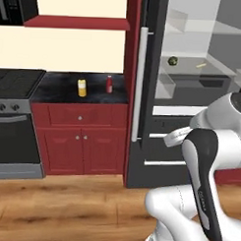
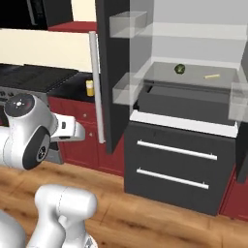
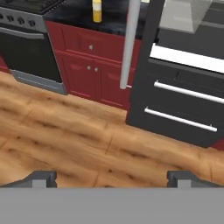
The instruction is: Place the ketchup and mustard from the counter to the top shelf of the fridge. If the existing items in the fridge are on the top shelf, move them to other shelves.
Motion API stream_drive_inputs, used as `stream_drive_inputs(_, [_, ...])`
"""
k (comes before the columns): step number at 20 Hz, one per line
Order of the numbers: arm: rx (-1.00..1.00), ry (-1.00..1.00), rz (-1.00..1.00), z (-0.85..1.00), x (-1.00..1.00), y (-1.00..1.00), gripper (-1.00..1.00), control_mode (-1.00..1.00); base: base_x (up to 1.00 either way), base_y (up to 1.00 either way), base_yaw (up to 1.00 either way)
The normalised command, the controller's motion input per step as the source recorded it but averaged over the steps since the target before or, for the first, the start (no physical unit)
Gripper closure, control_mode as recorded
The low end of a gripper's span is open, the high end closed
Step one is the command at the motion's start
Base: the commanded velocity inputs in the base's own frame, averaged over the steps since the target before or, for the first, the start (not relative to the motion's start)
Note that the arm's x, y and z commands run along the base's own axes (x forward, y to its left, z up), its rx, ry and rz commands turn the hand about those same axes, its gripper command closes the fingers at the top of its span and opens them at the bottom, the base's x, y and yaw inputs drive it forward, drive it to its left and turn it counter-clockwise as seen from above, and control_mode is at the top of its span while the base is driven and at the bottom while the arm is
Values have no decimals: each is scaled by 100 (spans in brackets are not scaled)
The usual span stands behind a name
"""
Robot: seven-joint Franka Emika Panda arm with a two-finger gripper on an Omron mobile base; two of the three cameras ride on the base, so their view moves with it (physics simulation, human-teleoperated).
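The yellow mustard point(image 1: 82, 87) and the red ketchup point(image 1: 109, 84) stand upright side by side on the black counter point(image 1: 59, 91), left of the fridge. The mustard point(image 2: 89, 87) also peeks out beside the open fridge door point(image 2: 114, 72), and its lower part point(image 3: 97, 9) shows at the top of the hand view. Inside the fridge, a small dark green round item point(image 1: 173, 61) and a thin yellowish stick point(image 1: 200, 65) lie on a glass shelf point(image 2: 193, 80). My gripper point(image 3: 111, 179) is open and holds nothing, hanging over the wooden floor well short of the counter.
The open fridge door with its long grey handle point(image 1: 139, 83) stands between the counter and the fridge interior. Dark drawers point(image 2: 174, 164) with silver handles sit below the shelves. A stove point(image 1: 14, 119) is at the left, red cabinets point(image 1: 80, 140) lie under the counter.
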Motion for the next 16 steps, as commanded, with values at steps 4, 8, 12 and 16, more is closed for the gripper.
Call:
stream_drive_inputs(4, [0, 0, 0, 0, 0, 0, -100, 100, 39, 51, 27])
stream_drive_inputs(8, [0, 0, 0, 0, 0, 0, -100, 100, 12, -71, 57])
stream_drive_inputs(12, [0, 0, 0, 0, 0, 0, -100, 100, 83, 59, 23])
stream_drive_inputs(16, [0, 0, 0, 0, 0, 0, -100, 100, 100, 100, 8])
